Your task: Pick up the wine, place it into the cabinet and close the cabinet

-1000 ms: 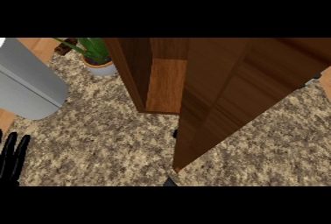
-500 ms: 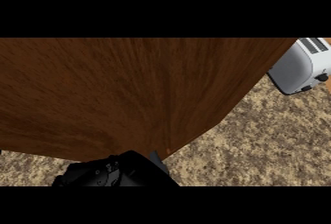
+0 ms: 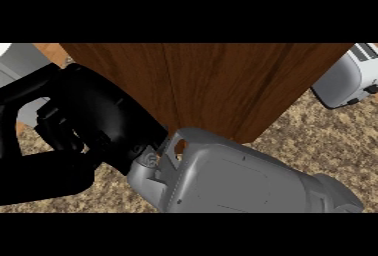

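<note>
The wine shows nowhere in the head view. A brown wooden cabinet panel point(image 3: 214, 85) fills the upper middle, its lower corner ending just above my wrist. My right hand point(image 3: 103, 120) sits large at the left, against the panel's left side. Its grey forearm point(image 3: 236, 180) comes in from the lower right. The hand is open, with one finger stretched to the left edge, the thumb stretched out below, and the others loosely bent. Nothing is held in it. The cabinet's inside is hidden. My left hand is out of the picture.
A white toaster point(image 3: 347, 80) stands at the right edge on the speckled stone counter point(image 3: 325, 145). A pale grey object point(image 3: 18, 65) shows partly at the upper left, behind the hand.
The view has stayed almost the same. My right hand and forearm have risen from the lower edge to fill the left and bottom. The cabinet panel now takes up less of the picture.
</note>
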